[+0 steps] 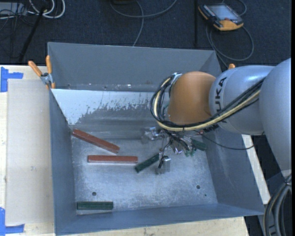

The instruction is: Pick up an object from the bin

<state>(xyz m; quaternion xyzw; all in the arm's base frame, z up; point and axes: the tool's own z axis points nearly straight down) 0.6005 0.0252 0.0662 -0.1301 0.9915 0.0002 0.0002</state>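
My gripper hangs low over the middle of the bin floor, under the orange wrist cover. A dark green bar lies slanted right beside its fingertips, its right end touching or just under them. I cannot make out whether the bar sits between the fingers. A reddish-brown bar lies flat just left of it. Another reddish-brown bar lies slanted further up and left.
A dark green bar lies alone near the bin's front left corner. The arm comes in from the right and covers the bin's right rear part. The sloped bin walls close in on all sides.
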